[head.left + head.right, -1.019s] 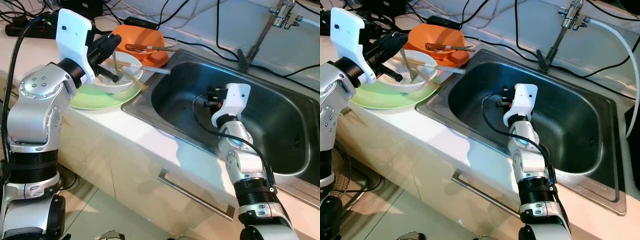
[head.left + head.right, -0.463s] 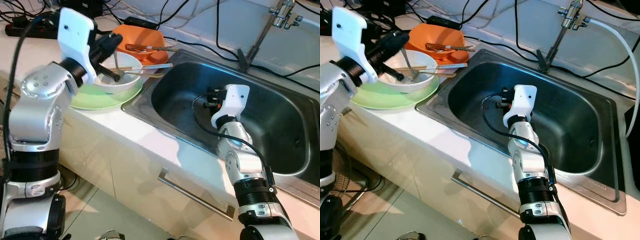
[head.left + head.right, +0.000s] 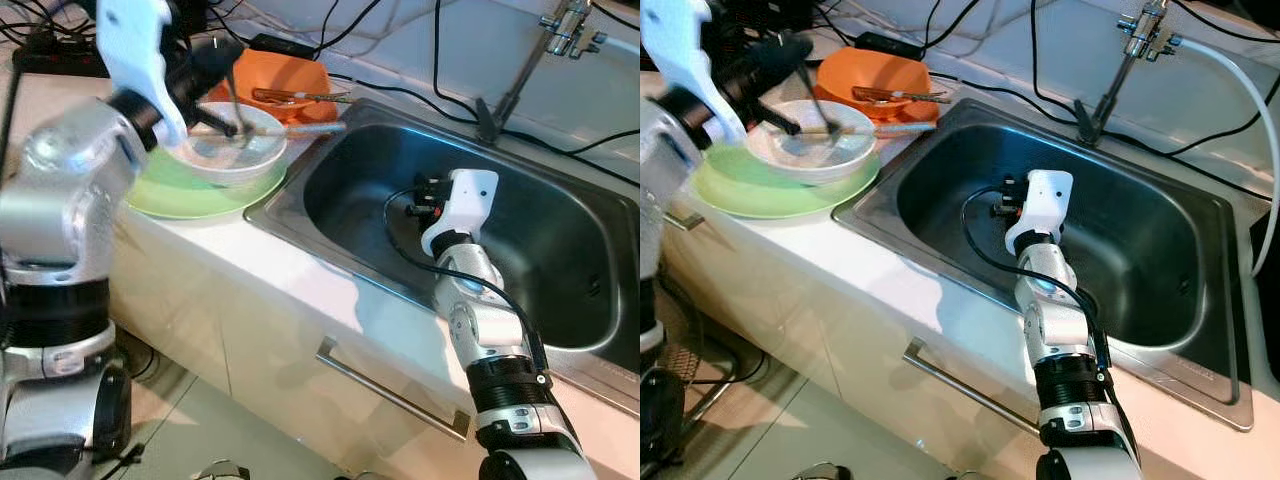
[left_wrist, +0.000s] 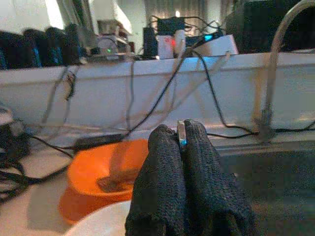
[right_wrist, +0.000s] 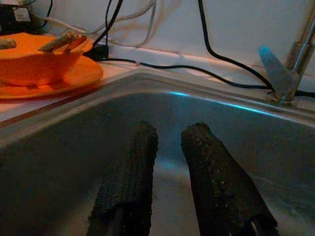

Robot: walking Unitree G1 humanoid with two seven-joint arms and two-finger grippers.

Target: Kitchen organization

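A white bowl (image 3: 240,155) sits on a green plate (image 3: 175,195) on the counter left of the sink. My left gripper (image 3: 228,68) hovers over the bowl, shut on the thin handle of a metal utensil (image 3: 236,108) whose lower end stands in the bowl. In the left wrist view the fingers (image 4: 165,187) are pressed together around that handle. Chopsticks (image 3: 305,128) lie across the bowl's rim toward the sink. My right gripper (image 5: 170,135) hangs low inside the steel sink (image 3: 560,240), open, with nothing between its fingers.
An orange bowl (image 3: 285,78) with utensils in it stands on an orange plate behind the white bowl. A tap (image 3: 520,75) rises at the sink's back edge. Black cables and a power strip (image 3: 50,55) run along the back wall. A drawer handle (image 3: 390,390) juts out below the counter.
My left arm has risen slightly, and the utensil has shifted in the bowl. The chopsticks have swung to lie across the rim. The right arm has stayed still.
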